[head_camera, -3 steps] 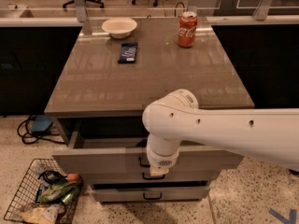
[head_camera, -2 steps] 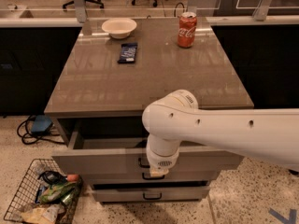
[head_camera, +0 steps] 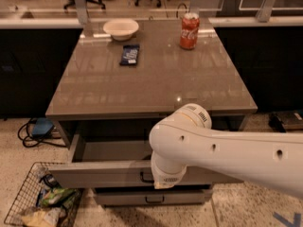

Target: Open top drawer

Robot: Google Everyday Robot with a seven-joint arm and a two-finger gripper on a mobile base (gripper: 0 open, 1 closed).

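The top drawer is pulled out from under the grey-brown table; its plain grey interior shows. Its black pull handle is partly visible at the front, just left of the arm. My gripper is at the drawer front by the handle, hidden behind the white wrist of my arm, which reaches in from the right. A narrower drawer with a black handle sits shut below.
On the table stand a white bowl, a dark snack packet and a red cola can. A wire basket with packets stands on the floor at lower left. Cables lie at left.
The top drawer stands a little further out than before; the arm has drawn back toward the camera with it.
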